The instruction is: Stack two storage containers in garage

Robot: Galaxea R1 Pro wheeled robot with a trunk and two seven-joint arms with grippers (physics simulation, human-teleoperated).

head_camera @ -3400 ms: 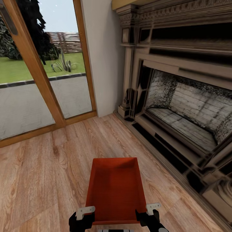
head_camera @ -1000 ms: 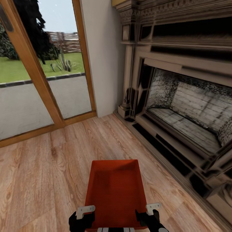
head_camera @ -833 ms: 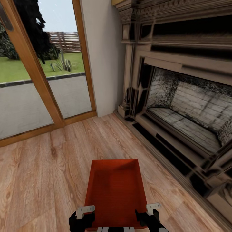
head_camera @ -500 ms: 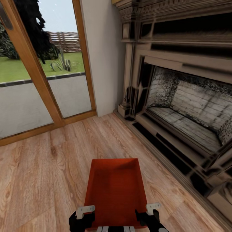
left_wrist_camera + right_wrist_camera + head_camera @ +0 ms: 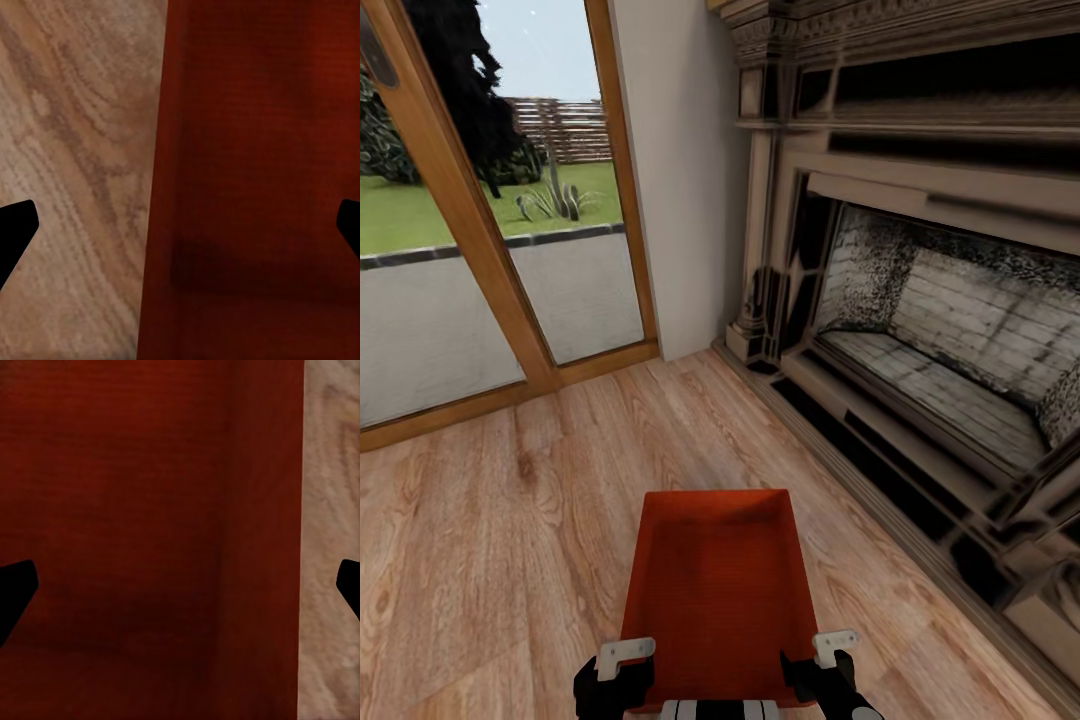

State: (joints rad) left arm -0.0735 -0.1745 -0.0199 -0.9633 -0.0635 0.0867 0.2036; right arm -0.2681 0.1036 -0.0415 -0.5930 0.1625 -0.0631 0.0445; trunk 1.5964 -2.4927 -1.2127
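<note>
From my head camera, one storage container (image 5: 718, 590) sits low and centered over the wood-plank flooring (image 5: 490, 540), left claw (image 5: 622, 668) and right claw (image 5: 828, 655) at its near corners. The fireplace (image 5: 920, 330) stands right, the glass doors (image 5: 480, 250) left. Both wrist cameras show each claw spread astride a container wall; grip I cannot tell.

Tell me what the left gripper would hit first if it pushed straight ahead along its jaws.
Probably the orange-red open-topped storage container: the left gripper has its open jaws astride the container's side wall, with light wood-plank floor beyond. Depth is unclear.
</note>
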